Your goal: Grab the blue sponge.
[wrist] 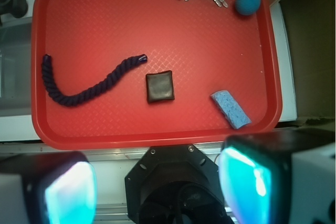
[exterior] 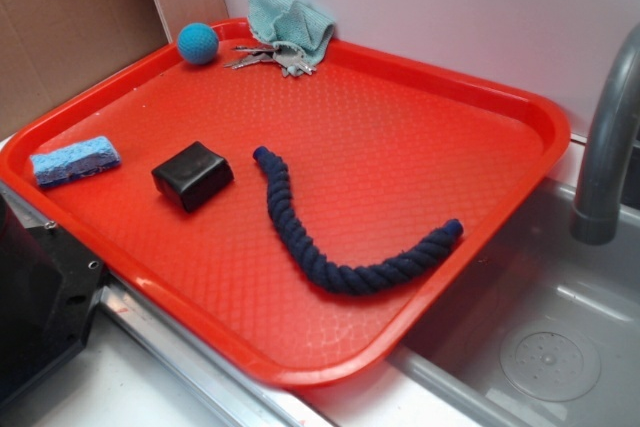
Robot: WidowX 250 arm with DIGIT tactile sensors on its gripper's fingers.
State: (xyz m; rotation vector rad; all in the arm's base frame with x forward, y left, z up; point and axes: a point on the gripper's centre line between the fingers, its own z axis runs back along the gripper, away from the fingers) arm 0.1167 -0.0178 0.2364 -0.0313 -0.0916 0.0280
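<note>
The blue sponge (exterior: 74,160) is a small light-blue block with a darker blue layer. It lies flat near the left rim of the red tray (exterior: 420,77). In the wrist view the blue sponge (wrist: 230,109) sits at the tray's lower right, close to the near rim. My gripper (wrist: 157,190) is open and empty, high above the robot base, off the tray's near edge. Its two pads (wrist: 71,192) glow cyan at the bottom of the wrist view. The gripper does not show in the exterior view.
A black box (exterior: 192,175) lies right of the sponge. A dark navy rope (exterior: 340,237) curves across the tray's middle. A teal ball (exterior: 198,43), keys (exterior: 268,57) and a green cloth (exterior: 290,19) sit at the far rim. A sink (exterior: 540,337) with a grey faucet (exterior: 610,137) lies to the right. The black robot base (exterior: 35,297) stands at the tray's near left.
</note>
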